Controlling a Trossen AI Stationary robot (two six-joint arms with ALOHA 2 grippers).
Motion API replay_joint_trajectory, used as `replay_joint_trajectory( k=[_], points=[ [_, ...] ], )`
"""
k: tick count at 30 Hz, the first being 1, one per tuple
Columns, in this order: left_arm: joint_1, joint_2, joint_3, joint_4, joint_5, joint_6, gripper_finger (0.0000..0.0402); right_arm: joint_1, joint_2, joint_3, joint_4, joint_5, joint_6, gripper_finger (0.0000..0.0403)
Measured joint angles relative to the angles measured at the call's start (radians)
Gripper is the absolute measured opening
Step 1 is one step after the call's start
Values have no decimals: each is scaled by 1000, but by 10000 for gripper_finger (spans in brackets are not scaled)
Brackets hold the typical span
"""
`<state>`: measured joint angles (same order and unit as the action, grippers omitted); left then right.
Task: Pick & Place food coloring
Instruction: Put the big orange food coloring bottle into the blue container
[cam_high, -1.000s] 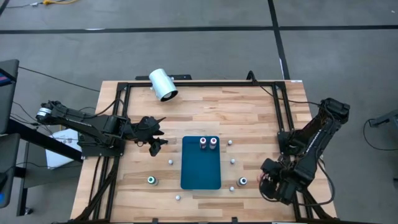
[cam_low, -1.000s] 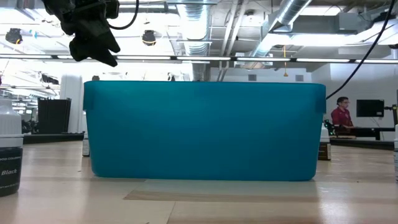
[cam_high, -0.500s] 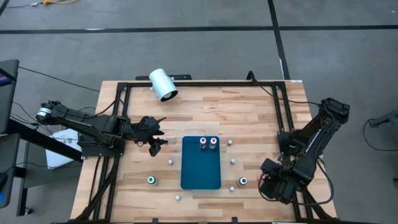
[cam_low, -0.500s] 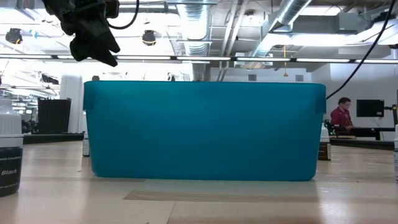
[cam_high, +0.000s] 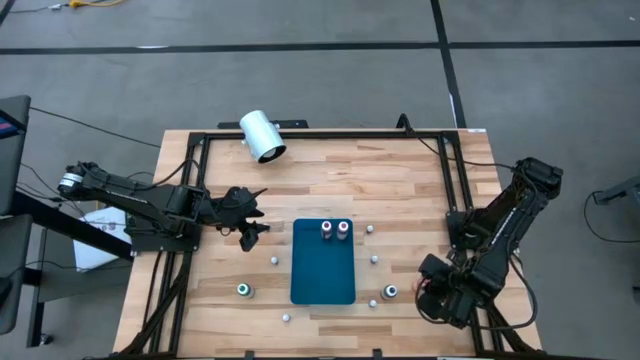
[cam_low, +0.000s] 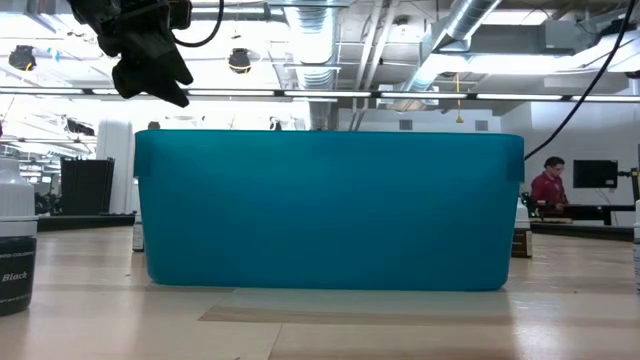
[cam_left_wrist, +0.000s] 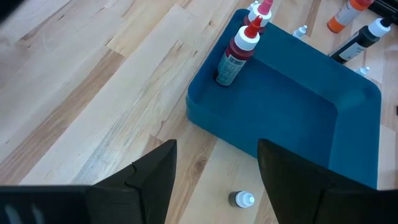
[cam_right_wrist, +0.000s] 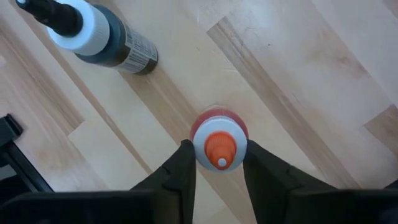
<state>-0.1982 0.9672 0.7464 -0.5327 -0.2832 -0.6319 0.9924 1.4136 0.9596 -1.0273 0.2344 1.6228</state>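
My right gripper (cam_right_wrist: 219, 177) points down over an upright orange-tipped food coloring bottle (cam_right_wrist: 219, 148) on the wood near the table's right front, shut on it. A dark food coloring bottle (cam_right_wrist: 93, 34) stands close by. My left gripper (cam_left_wrist: 214, 180) hangs open above the table (cam_high: 230, 190), left of the teal tray (cam_high: 322, 270), with a small white cap (cam_left_wrist: 241, 199) on the wood below the gap. A red bottle (cam_left_wrist: 236, 53) and a pink one (cam_left_wrist: 261, 12) stand upright at the tray's far end. Another dark bottle (cam_high: 243, 290) stands left of the tray. My right gripper pinches the orange bottle between its two fingers at the white collar (cam_right_wrist: 202, 149) under the orange tip. The fingers (cam_right_wrist: 180, 171) come from above, pointing down. The bottle stands upright with its base on the table.
Small white caps (cam_high: 274, 261) lie scattered on the wood around the tray. A large white cylinder (cam_high: 262, 136) lies at the far left by the black frame rail. In the low view the tray's near wall (cam_low: 330, 210) blocks most of the table; a person sits far behind.
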Motion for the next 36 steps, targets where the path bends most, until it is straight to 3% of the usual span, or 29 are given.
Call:
replay_joint_trajectory(
  k=[8,16,28,36],
  points=[
    [0,0,0,0,0,0,213,0,-10,0,2,2,1,95],
    [0,0,0,0,0,0,213,-21,-124,0,-35,22,0,94],
    [0,0,0,1,-1,-6,213,-26,-345,0,-37,223,-119,93],
    [0,0,0,2,-1,-10,213,-26,-439,0,128,352,-379,93]
  ],
)
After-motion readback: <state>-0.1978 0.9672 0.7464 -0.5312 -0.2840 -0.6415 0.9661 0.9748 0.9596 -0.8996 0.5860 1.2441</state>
